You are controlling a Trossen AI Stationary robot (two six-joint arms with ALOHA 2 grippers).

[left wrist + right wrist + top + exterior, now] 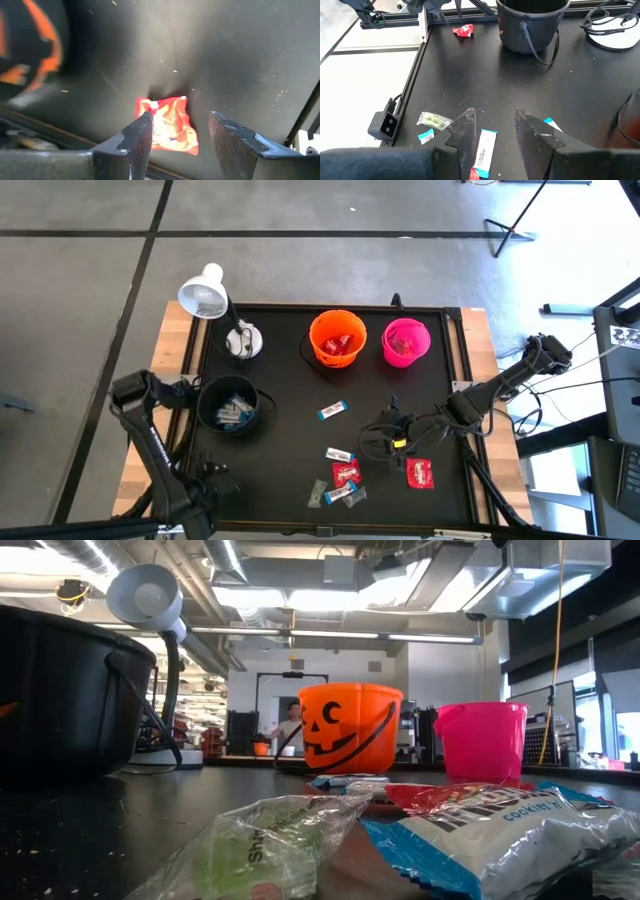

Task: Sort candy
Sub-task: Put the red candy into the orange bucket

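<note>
My left gripper [177, 132] is open and points down near the table's front left corner [213, 471]. One red candy [169, 125] lies on the black mat between its fingers, also seen in the right wrist view [463, 31]. My right gripper [492, 125] hangs open above the mat at centre right [385, 435]; a blue-and-white candy [485, 149] lies on the mat below it. More candy lies loose on the mat [339, 454], some red [421, 473]. The black bucket [232, 405] holds blue-and-white candy, the orange bucket [337, 338] red candy.
A pink bucket [405, 342] stands right of the orange one at the far edge. A white lamp [205, 295] with its round base [243, 340] stands at the far left. A metal rail [422, 30] runs along the mat's left side. Wrappers [500, 830] fill the low view's foreground.
</note>
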